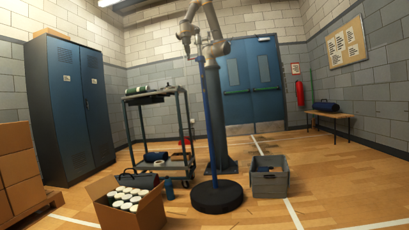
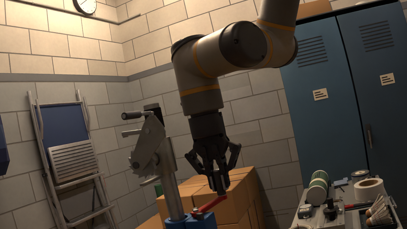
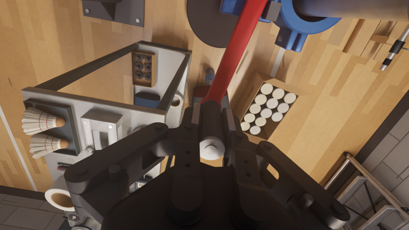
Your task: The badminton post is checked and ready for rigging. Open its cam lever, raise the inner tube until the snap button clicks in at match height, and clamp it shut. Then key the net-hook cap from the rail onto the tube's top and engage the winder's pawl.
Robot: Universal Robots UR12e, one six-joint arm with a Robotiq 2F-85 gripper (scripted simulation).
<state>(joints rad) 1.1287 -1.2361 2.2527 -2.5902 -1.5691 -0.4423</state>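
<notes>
At the top of the blue badminton post (image 1: 208,127), a blue clamp collar (image 2: 196,220) rings the grey inner tube (image 2: 173,196). The post stands on a round black base (image 1: 216,195). A red cam lever (image 2: 209,204) runs out from the collar and slopes upward to a dark ribbed grip (image 3: 211,126). The tube carries the winder (image 2: 148,148), with a toothed ratchet wheel and a crank handle (image 2: 133,115). The net-hook cap (image 2: 330,209) sits on the cart's rail. My gripper (image 2: 219,185) points down over the lever's end and is closed on the lever's grip.
Behind the post stand cardboard boxes (image 2: 224,196), a folded chair (image 2: 65,159) and blue lockers (image 2: 350,94). The cart (image 1: 159,127) beside the post holds tape rolls (image 2: 368,189), a shuttle tube and shuttlecocks (image 3: 43,131). On the floor are an open box of tubes (image 1: 127,204) and a grey crate (image 1: 269,175).
</notes>
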